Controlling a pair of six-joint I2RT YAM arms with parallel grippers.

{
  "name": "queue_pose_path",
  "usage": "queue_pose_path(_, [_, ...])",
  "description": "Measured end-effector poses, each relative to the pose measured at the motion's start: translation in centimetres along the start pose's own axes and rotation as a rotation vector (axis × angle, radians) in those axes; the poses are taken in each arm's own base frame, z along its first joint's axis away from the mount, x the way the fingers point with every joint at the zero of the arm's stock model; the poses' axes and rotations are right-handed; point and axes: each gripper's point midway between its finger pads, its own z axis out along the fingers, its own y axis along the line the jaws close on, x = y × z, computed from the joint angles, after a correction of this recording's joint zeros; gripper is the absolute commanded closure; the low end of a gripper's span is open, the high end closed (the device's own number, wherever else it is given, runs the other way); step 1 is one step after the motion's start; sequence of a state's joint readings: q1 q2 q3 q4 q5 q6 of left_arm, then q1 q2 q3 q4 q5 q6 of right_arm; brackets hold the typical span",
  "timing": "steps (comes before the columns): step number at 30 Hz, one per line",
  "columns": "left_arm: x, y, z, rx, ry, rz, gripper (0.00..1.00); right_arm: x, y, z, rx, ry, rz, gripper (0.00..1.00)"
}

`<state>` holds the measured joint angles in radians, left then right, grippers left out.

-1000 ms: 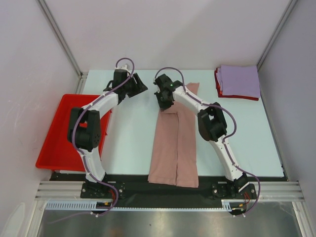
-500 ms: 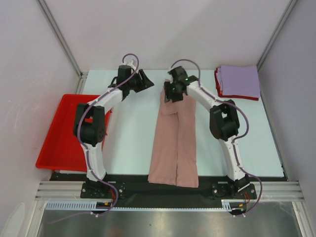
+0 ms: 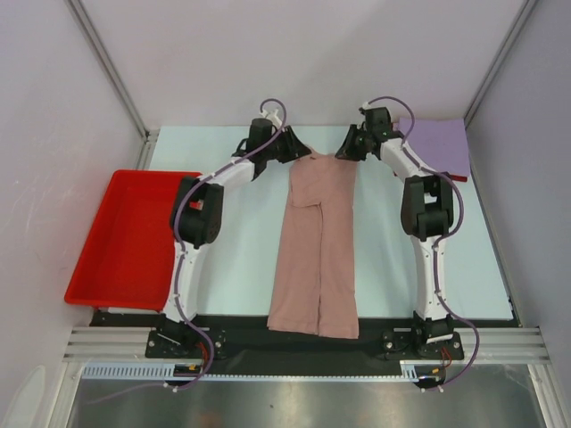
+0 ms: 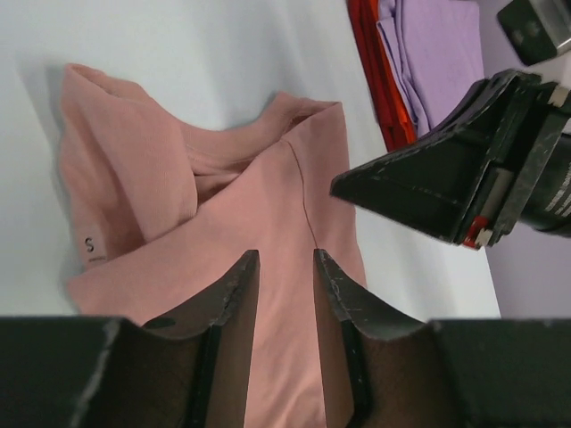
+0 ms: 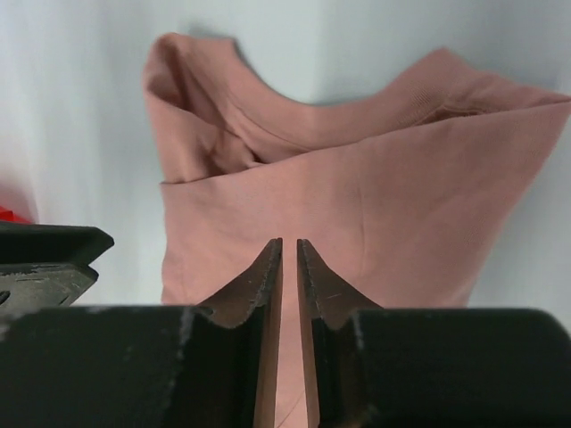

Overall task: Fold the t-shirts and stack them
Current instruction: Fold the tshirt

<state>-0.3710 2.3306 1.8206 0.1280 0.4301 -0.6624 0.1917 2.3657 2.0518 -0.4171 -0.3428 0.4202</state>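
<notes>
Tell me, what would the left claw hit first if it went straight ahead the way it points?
The pink t-shirt: the left claw points at its collar end, with nothing in between. Whether it already touches the cloth is unclear.

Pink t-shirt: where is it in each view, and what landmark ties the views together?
Top external: the pink t-shirt lies as a long folded strip down the middle of the table.
Left wrist: its collar end fills the centre and left, beyond the left gripper.
Right wrist: its collar end fills the middle, beyond the right gripper.
Shared landmark: the curved neckline, at the strip's far end.
</notes>
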Motion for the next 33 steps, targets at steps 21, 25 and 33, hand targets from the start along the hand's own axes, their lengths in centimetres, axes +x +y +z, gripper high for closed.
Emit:
queue_pose_path(21, [2.5,6.2,9.4,-0.019,-0.027,-0.285,0.63,0.4,-8.9,2.9,0.008,0.009,0.198,0.84])
queue_pose_path(25, [1.9,6.3,9.2,-0.001,-0.032,-0.343,0.59,0.2,-8.9,3.2,-0.011,0.005,0.214,0.84])
queue_pose_path(33, [1.2,5.7,8.8,0.033,-0.017,-0.332,0.41,-0.7,-8.5,3.5,-0.03,0.013,0.207,0.77])
